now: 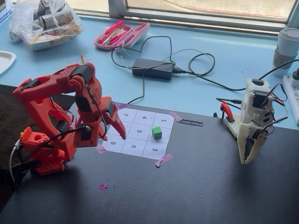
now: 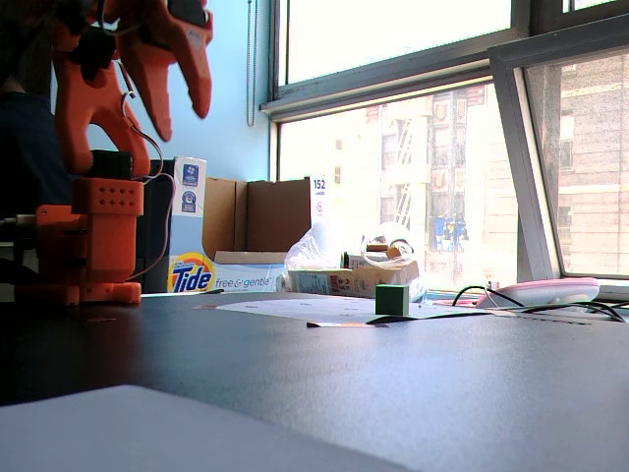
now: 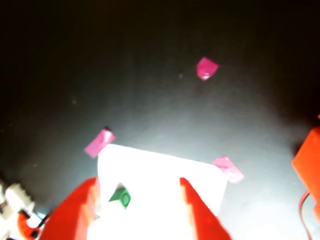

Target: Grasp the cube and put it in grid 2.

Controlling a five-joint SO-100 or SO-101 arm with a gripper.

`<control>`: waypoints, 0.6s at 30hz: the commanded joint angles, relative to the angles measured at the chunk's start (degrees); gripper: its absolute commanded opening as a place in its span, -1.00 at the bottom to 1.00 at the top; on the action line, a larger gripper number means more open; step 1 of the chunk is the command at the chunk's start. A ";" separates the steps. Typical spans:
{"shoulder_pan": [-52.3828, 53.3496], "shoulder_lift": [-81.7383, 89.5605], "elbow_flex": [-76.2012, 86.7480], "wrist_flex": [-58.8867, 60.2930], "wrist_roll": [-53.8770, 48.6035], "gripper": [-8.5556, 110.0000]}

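The small green cube (image 1: 157,132) rests on the numbered paper sheet (image 1: 133,144), in the middle cell of its right column, between cells 1 and 3. That cell is grid 2 (image 1: 166,136), and the cube covers its digit. My orange gripper (image 1: 120,133) hangs open over the sheet's left side, near cells 8 and 9, a couple of cells from the cube. In the wrist view the gripper (image 3: 137,181) shows two red fingers (image 3: 75,215) spread wide with nothing between them, and the cube (image 3: 121,197) lies on the bright paper beyond. In a low fixed view the cube (image 2: 392,299) stands alone.
A white second arm (image 1: 250,126) stands at the right edge of the dark mat. Pink tape (image 1: 163,160) holds the sheet's corners, and a loose scrap (image 1: 102,186) lies nearer the front. A power adapter (image 1: 153,68) with cables, a pink case (image 1: 120,35) and a bag (image 1: 44,23) sit behind.
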 commanded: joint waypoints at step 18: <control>1.58 22.06 42.71 -21.09 -0.44 -0.61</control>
